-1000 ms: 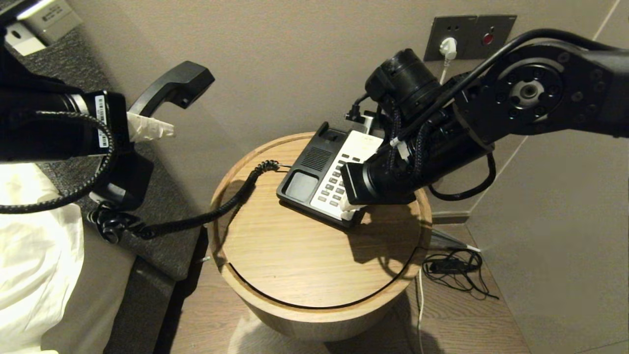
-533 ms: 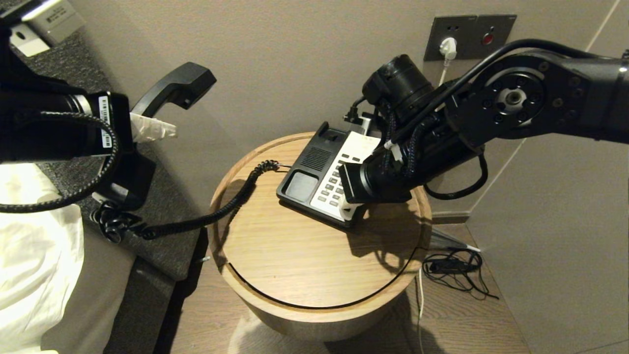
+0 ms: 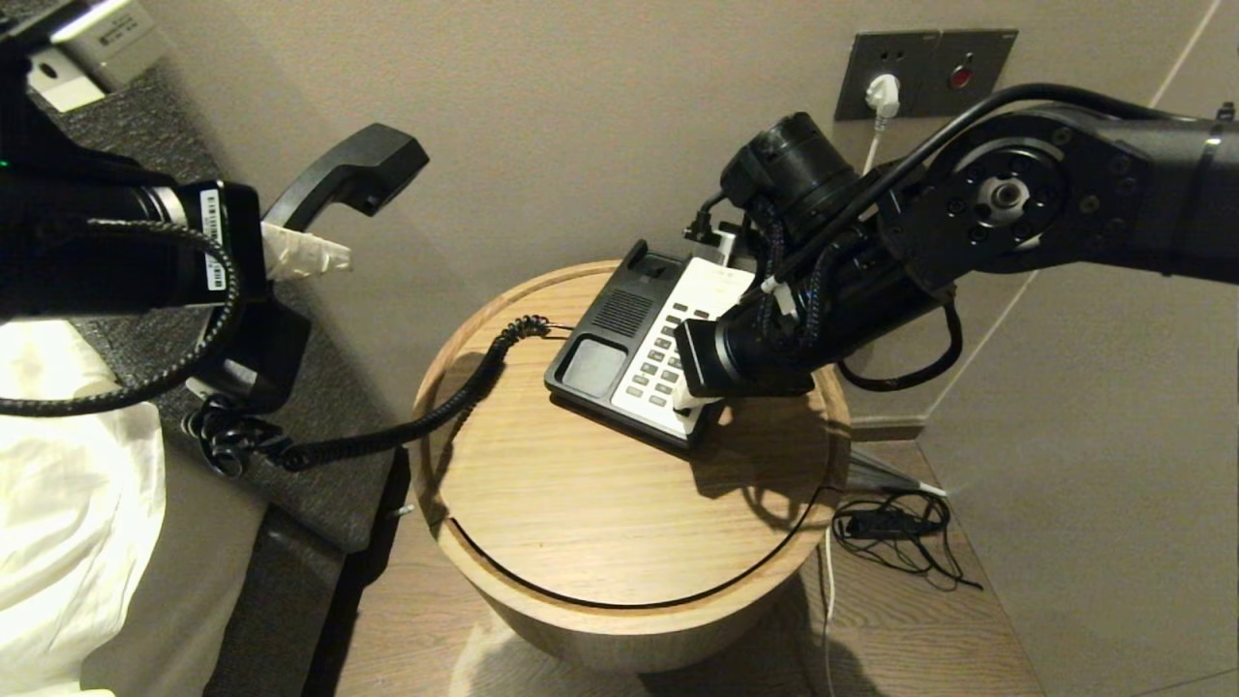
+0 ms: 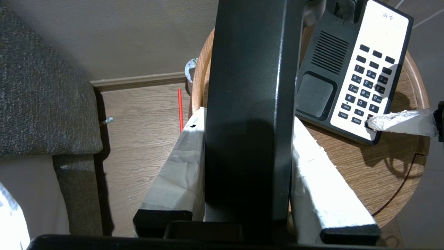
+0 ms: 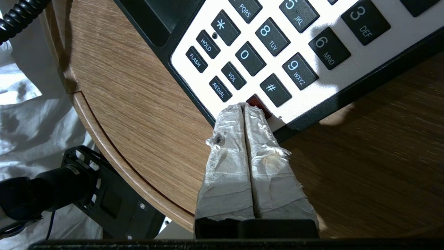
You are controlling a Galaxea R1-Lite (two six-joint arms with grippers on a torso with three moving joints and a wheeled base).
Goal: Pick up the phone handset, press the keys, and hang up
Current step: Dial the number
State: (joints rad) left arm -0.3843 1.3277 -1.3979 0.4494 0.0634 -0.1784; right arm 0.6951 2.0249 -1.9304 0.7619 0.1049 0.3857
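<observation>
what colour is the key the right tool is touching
Red key, under the right tool; clearest in the right wrist view.

Warm, moderate indoor light. In the head view the right arm [image 3: 871, 281] throws a hard dark shadow onto the wooden bench [image 3: 600, 503], falling toward the near right rim; light source high and behind.

The coiled cord [image 3: 416, 416] also casts a shadow on the bench edge. White bedding [image 3: 68, 542] at lower left is overexposed.

Left wrist view: handset [image 4: 249, 104] close to the lens, soft, with a narrow streak of glare.

Right wrist view: keypad [image 5: 277, 45] sharp, bright patches on the white faceplate; taped fingers [image 5: 239, 156] evenly lit.
</observation>
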